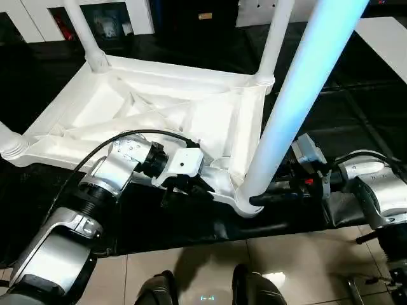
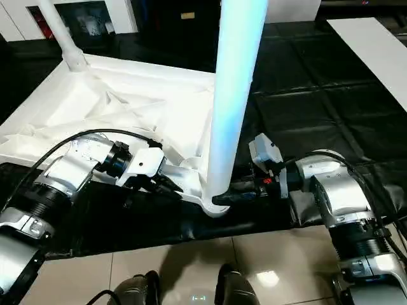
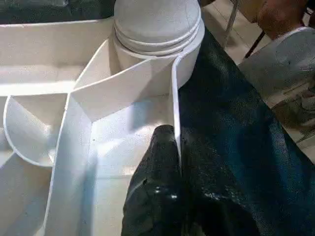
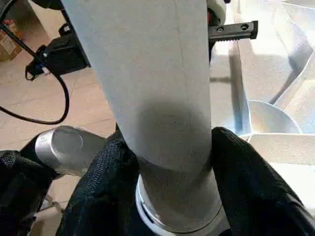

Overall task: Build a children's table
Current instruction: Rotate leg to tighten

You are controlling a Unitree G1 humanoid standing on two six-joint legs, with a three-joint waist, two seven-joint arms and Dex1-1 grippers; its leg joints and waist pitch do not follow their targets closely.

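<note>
The children's table top point(image 1: 159, 108) lies upside down on the black sheet, ribbed underside up. Two legs point(image 1: 82, 32) point(image 1: 273, 38) stand in its far corner sockets, and a leg end point(image 1: 6, 143) shows at the left corner. A long white leg point(image 1: 299, 95) rises from the near corner socket point(image 1: 245, 203). My left gripper point(image 1: 191, 187) is shut on the top's thin near rim point(image 3: 175, 98), just left of that socket, one finger point(image 3: 157, 187) on each side of the wall. My right gripper point(image 2: 232, 194) reaches in from the right, and its black fingers point(image 4: 108, 177) hug the base of the near leg point(image 4: 152, 98).
The black sheet-covered work surface point(image 1: 356, 108) stretches to the right and back. A white board point(image 1: 388, 38) lies at the far right. White furniture point(image 1: 133, 13) stands behind the table. The tiled floor point(image 1: 305, 267) and my feet point(image 1: 203, 286) lie just below the near edge.
</note>
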